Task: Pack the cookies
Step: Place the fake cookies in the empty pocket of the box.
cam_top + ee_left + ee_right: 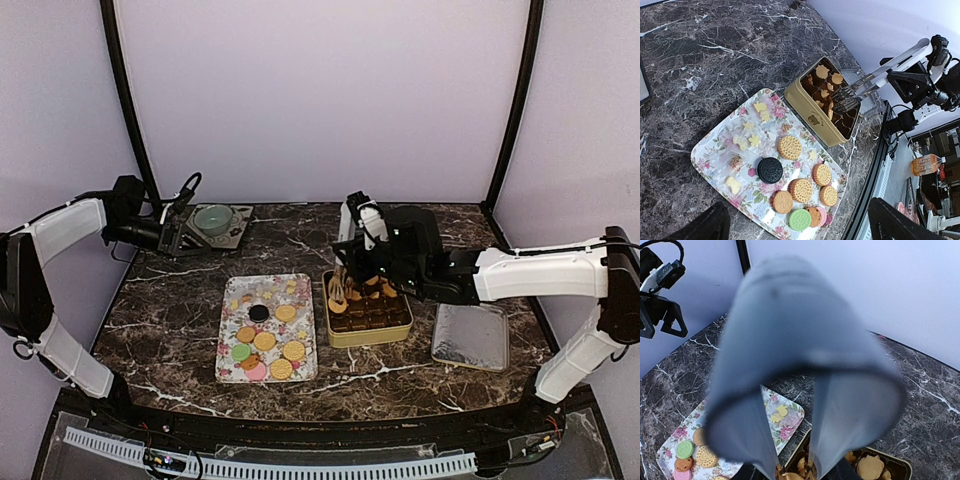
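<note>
The top camera hangs above the near edge and faces the far edge, taking in the whole tabletop. The left wrist camera looks down from the far left corner toward the near right. The right wrist one sits close over the tin, half blocked by blurred tongs, facing the far left corner. All three catch the tray, cookies and tin.

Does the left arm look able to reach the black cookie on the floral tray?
Probably yes: only bare marble separates the open left gripper from the black cookie; the right gripper's tongs are over the tin.
</note>
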Controlling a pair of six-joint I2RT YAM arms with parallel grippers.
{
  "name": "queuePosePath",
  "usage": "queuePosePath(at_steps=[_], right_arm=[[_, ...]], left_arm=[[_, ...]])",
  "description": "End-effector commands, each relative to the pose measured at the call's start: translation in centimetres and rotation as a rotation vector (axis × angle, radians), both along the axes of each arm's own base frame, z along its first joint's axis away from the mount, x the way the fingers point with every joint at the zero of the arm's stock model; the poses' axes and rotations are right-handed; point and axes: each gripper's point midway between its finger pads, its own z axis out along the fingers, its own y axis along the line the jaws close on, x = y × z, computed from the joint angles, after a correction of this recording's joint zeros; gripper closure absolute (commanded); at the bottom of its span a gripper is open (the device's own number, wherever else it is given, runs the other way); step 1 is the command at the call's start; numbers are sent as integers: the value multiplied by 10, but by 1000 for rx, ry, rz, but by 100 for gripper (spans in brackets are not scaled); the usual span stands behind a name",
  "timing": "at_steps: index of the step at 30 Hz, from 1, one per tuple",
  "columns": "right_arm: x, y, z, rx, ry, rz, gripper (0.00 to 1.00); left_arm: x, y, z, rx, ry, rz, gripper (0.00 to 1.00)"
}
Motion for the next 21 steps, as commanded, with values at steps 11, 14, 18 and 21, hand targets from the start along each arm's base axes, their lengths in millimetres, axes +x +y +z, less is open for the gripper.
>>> queuePosePath(at_steps=[11, 14, 18, 21], right_arm=[[9, -2, 4, 17, -5, 30, 62], [8, 1, 3, 19, 0, 60, 60], [8, 3, 0, 18, 9, 92, 60], [11, 4, -4, 27, 21, 110, 60]], left_arm=[[-6, -1, 11, -23, -22, -12, 1], [-6, -1, 12, -25, -21, -12, 1], [-6, -1, 12, -27, -17, -12, 1], [-6, -1, 12, -29, -15, -12, 2]])
